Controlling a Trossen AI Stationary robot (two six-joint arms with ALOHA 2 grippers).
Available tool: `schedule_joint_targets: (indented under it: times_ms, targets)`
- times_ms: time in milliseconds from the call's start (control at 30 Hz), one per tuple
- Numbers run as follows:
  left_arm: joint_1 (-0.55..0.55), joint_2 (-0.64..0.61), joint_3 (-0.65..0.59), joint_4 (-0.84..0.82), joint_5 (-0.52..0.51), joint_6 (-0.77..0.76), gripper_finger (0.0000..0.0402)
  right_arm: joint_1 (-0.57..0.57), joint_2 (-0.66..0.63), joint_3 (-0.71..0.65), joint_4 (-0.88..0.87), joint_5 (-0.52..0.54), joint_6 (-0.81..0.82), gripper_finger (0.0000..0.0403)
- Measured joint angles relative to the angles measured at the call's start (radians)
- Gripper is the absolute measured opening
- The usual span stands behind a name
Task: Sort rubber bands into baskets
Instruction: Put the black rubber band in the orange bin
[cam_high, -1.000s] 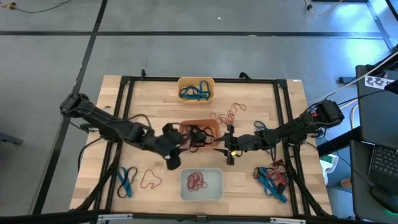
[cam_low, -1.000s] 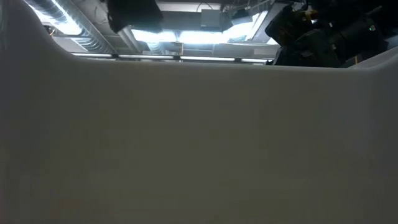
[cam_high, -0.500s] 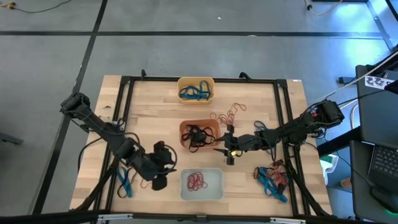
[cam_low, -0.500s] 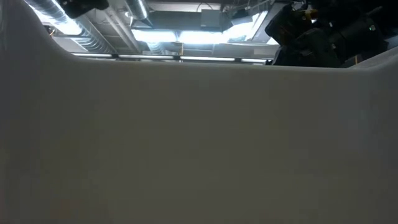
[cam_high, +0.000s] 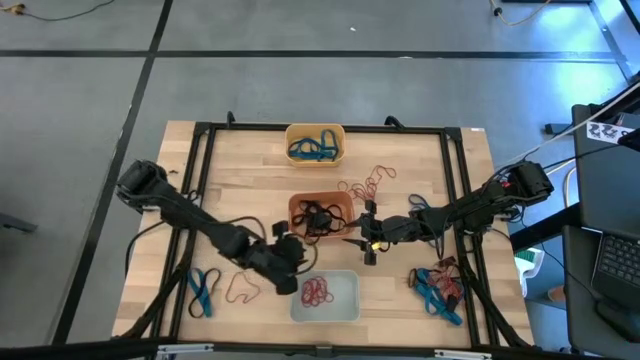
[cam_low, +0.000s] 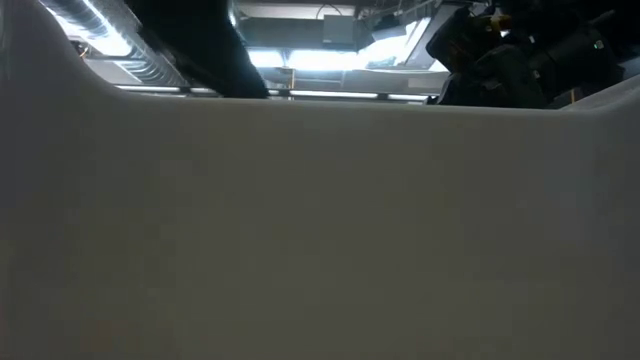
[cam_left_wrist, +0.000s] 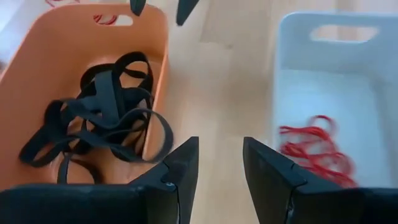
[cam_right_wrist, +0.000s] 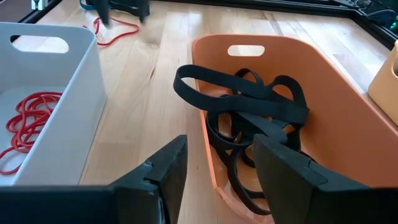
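Seen from above, a table (cam_high: 250, 165) holds three baskets in a line running from its far edge to its near edge. The far basket (cam_high: 315, 143) holds a bundle of rubber bands (cam_high: 312, 149). The middle basket (cam_high: 322, 217) sits at the table's centre with a tangle of bands (cam_high: 318, 219) inside, one loop draped over its rim. The near basket (cam_high: 324, 296) holds another cluster of bands (cam_high: 317, 291). The left gripper (cam_high: 292, 262) is between the middle and near baskets, toward the left; the right gripper (cam_high: 362, 240) is just right of the middle basket. Loose bands (cam_high: 366, 183) lie behind the right gripper. More loose bands lie near the front left (cam_high: 205, 291) and front right (cam_high: 438, 287) corners.
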Motion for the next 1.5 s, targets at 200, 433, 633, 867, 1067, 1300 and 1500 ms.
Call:
schedule_joint_targets:
  times_ms: [200,433,633,867,1067,1300,1500]
  targets:
    - [0.069,0.075,0.000,0.014,0.004,0.048,0.0123,0.000,0.000,0.000,-0.002,0.000,0.000,0.0182]
    - [0.096,0.114,0.000,0.039,0.004,0.080,0.0123,0.000,0.000,0.000,-0.003,0.000,0.000,0.0182]
    - [0.121,0.114,0.000,0.030,-0.089,0.112,0.0123,0.000,0.000,0.000,-0.003,0.000,0.000,0.0182]
    - [0.169,0.114,0.000,-0.019,-0.128,0.098,0.0123,0.000,0.000,0.000,-0.003,0.000,0.000,0.0182]
    - [0.159,0.109,0.023,-0.017,-0.127,0.135,0.0123,0.000,0.000,0.000,-0.003,-0.001,-0.001,0.0182]
    - [0.120,0.066,0.071,-0.050,-0.124,0.128,0.0123,0.000,0.000,0.000,-0.011,-0.001,-0.002,0.0182]
    - [0.089,0.064,0.063,-0.049,-0.018,0.125,0.0123,0.000,0.000,0.000,-0.008,-0.001,-0.002,0.0182]
